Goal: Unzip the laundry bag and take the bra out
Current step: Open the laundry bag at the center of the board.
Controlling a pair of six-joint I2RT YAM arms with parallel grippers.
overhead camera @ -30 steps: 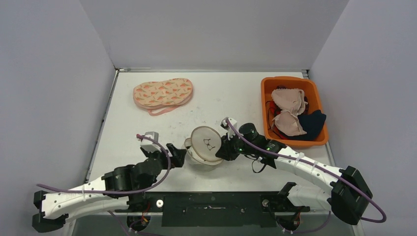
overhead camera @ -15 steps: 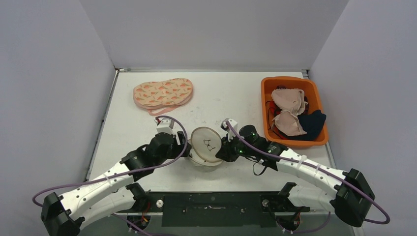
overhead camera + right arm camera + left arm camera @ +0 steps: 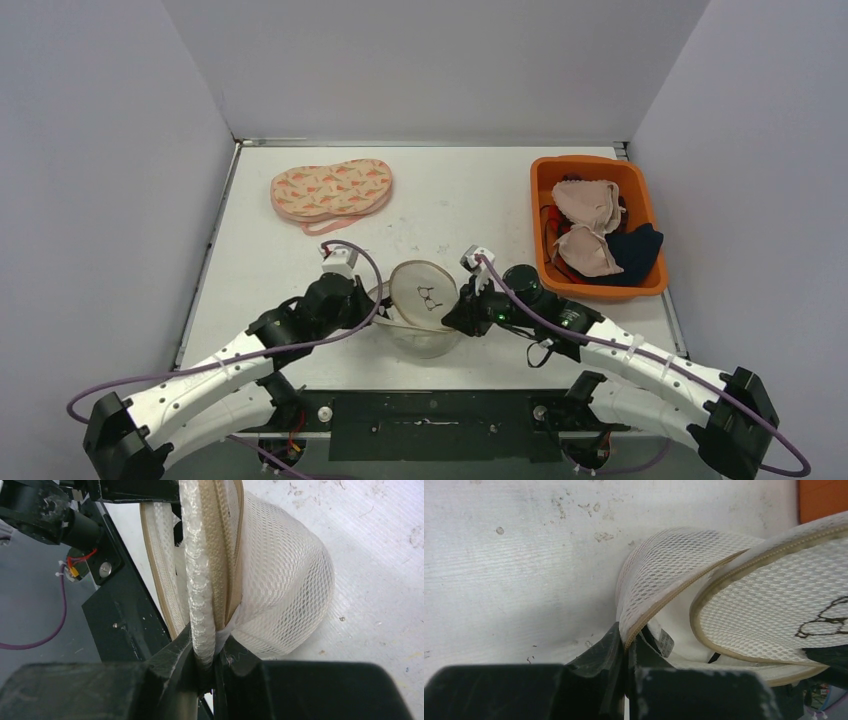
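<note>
Slip risk: left end effector [image 3: 626,642] pinches bag [image 3: 418,338] rim, right end effector [image 3: 204,657] pinches lid [image 3: 424,292]; mesh may pull free

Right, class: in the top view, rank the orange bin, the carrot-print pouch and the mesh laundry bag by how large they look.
1. orange bin
2. carrot-print pouch
3. mesh laundry bag, clearly the smallest

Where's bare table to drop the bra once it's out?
Biggest free patch: back middle of the table, between the carrot-print pouch and the orange bin. Smaller: left side, between the pouch and the left arm. Crowded: front centre, left pincer and right pincer clamped on the mesh bag. Bin holds clothes.
</note>
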